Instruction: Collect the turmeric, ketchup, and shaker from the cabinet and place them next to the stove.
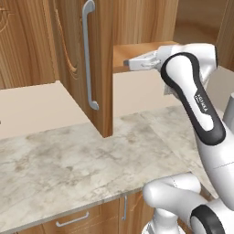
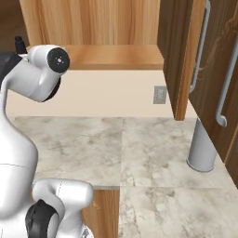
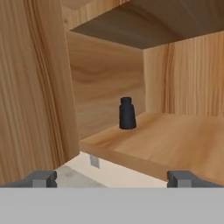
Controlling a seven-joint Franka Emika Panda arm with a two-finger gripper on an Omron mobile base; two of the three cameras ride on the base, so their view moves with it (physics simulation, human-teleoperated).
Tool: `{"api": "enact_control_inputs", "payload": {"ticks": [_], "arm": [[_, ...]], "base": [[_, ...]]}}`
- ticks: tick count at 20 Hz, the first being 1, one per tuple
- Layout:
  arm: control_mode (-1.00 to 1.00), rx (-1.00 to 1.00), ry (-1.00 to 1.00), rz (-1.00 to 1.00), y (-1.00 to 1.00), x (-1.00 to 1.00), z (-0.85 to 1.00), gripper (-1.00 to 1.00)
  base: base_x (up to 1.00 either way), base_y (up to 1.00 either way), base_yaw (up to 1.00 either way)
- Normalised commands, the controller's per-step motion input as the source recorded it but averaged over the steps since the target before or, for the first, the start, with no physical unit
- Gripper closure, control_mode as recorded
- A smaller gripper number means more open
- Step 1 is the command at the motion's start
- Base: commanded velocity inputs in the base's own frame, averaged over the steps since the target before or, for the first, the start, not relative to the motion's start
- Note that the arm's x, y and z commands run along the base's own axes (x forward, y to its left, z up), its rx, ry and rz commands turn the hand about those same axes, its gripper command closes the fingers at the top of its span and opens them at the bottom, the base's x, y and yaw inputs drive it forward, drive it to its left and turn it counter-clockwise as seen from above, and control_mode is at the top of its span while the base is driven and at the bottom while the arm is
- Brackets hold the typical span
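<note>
Left base view, one open cabinet (image 1: 103,68) door with one silver handle (image 1: 89,55), gripper (image 1: 137,63) at the shelf (image 1: 125,52) edge, right base view, one dark shaker (image 2: 20,44) on the shelf behind the arm, one grey post (image 2: 202,148) on the counter (image 2: 139,144), hand view, one shaker (image 3: 127,113) upright on the shelf, well ahead, jaws spread wide, holding nothing.

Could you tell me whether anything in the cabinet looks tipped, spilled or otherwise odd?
Nothing stands out. One small dark shaker stands upright on the cabinet shelf, toward the back, with no spill around it. The cabinet door hangs open and looks undamaged. The gripper is open, short of the shelf.
</note>
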Motion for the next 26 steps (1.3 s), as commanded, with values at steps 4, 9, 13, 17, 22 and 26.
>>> {"api": "enact_control_inputs", "payload": {"ticks": [4, 9, 13, 17, 22, 26], "arm": [[-1.00, 0.00, 0.00, 0.06, 0.11, 0.31, 0.01, -1.00], [-1.00, 0.00, 0.00, 0.05, 0.07, 0.53, 0.08, -1.00], [-1.00, 0.00, 0.04, 0.04, 0.01, 0.61, 0.04, -1.00], [-1.00, -0.05, 0.13, 0.02, 0.03, 0.48, 0.02, -1.00], [-1.00, -0.05, 0.05, 0.02, 0.19, 0.32, 0.34, -1.00], [-1.00, -0.13, 0.04, 0.00, 0.47, 0.23, 0.21, -1.00]], "base": [[0.00, 0.00, 0.00], [0.00, 0.00, 0.00], [0.00, 0.00, 0.00], [0.00, 0.00, 0.00], [0.00, 0.00, 0.00], [0.00, 0.00, 0.00]]}}
